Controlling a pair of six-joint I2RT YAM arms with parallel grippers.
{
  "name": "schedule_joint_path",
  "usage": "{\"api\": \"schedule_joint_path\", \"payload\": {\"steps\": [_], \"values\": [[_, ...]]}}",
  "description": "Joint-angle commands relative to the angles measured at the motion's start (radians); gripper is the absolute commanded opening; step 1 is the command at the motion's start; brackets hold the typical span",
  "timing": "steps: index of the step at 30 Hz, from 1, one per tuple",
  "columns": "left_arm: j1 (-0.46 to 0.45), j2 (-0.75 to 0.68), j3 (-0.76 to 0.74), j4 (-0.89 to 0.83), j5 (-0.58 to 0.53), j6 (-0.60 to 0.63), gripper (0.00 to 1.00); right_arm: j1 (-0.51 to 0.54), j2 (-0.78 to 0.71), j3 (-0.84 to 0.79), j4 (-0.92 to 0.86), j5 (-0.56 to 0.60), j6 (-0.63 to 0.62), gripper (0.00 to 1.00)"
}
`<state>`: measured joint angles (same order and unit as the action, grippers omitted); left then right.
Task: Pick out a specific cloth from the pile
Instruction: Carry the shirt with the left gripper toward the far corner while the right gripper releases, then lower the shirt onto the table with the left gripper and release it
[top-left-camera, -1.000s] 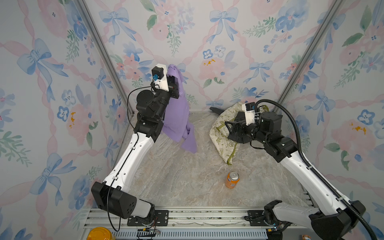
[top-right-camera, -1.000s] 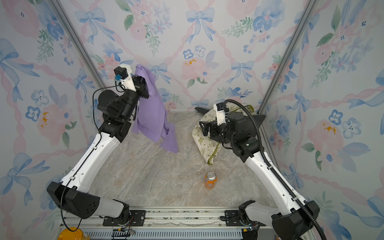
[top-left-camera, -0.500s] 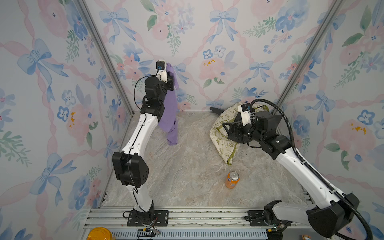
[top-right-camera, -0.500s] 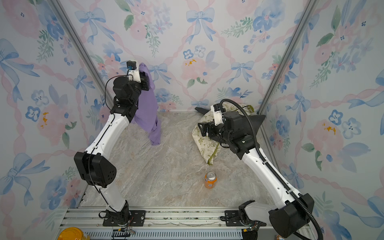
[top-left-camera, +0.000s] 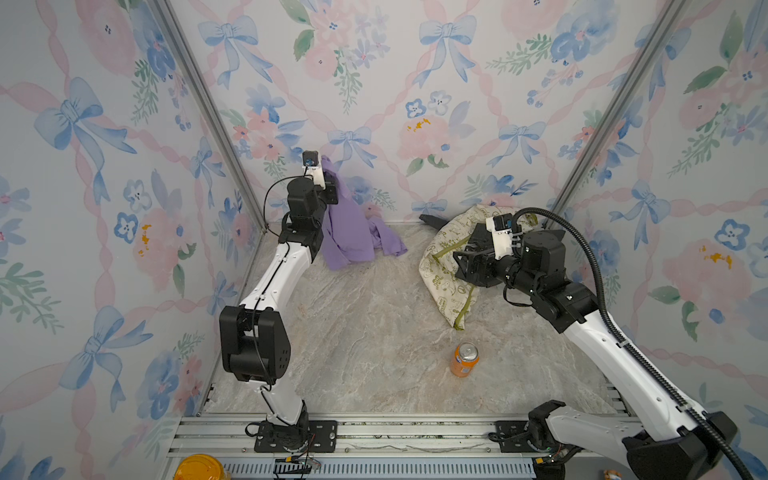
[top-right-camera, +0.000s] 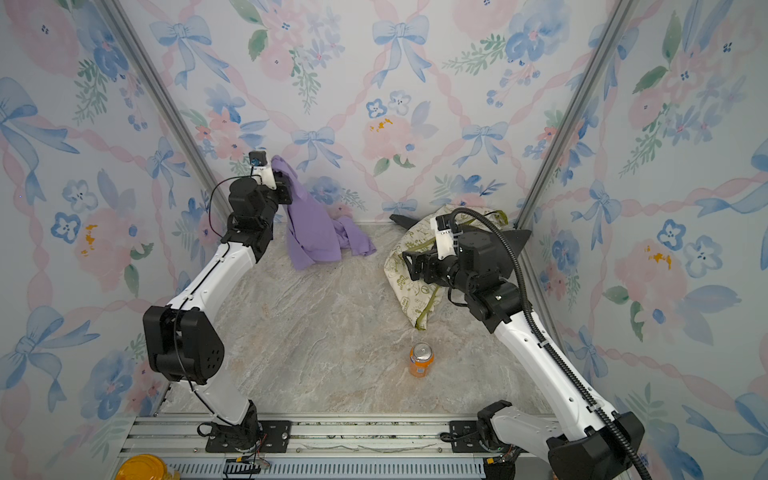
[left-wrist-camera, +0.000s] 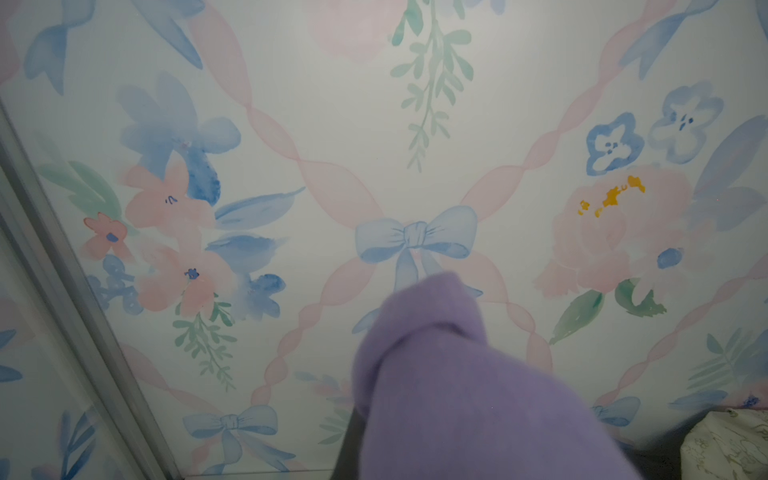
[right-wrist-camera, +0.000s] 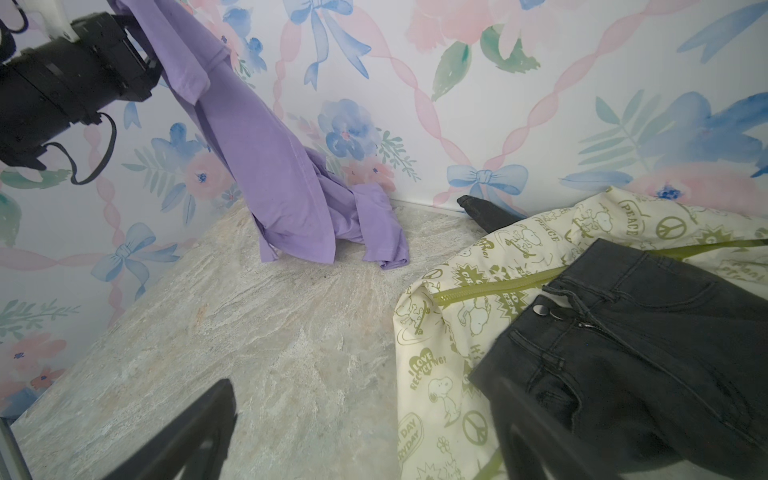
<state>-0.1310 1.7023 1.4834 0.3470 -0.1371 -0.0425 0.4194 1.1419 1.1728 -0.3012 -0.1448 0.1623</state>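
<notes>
The left tool (top-left-camera: 331, 188) is clenched on an upper fold of the lavender cloth (top-left-camera: 349, 237) and holds it high by the back wall (top-left-camera: 415, 83). The cloth's lower end and 1 sleeve trail on the counter (top-left-camera: 365, 332) near the back left corner, a small gap away from the pile (top-left-camera: 442, 270). The right tool (top-right-camera: 409, 266) hangs released, jaws wide, over the pile's cream printed cloth (right-wrist-camera: 449, 332) and dark denim (right-wrist-camera: 644, 353), holding nothing.

The risks, as I judge them:
- The grip looks like a small bunch of soft knit, so a quick swing could let it slide out.
- The trailing hem may drag on the counter and snag.
- A sweep toward the front could carry fabric into the upright orange can (top-left-camera: 464, 359) and tip it.
- If the right tool dips, its open jaws might catch the denim and disturb the pile.
</notes>
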Motion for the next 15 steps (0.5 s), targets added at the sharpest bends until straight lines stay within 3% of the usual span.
{"api": "schedule_joint_path", "payload": {"steps": [1,6,15], "values": [[-0.001,-0.094,-0.180,0.094,-0.096,-0.088,0.00,-0.012,-0.028,-0.036,-0.024,0.010,-0.017,0.97],[0.000,-0.190,-0.464,0.142,-0.187,-0.172,0.00,-0.027,-0.061,-0.080,-0.029,0.005,-0.017,0.97],[-0.014,-0.298,-0.732,0.143,-0.205,-0.363,0.00,-0.047,-0.070,-0.126,-0.027,-0.010,-0.015,0.97]]}}
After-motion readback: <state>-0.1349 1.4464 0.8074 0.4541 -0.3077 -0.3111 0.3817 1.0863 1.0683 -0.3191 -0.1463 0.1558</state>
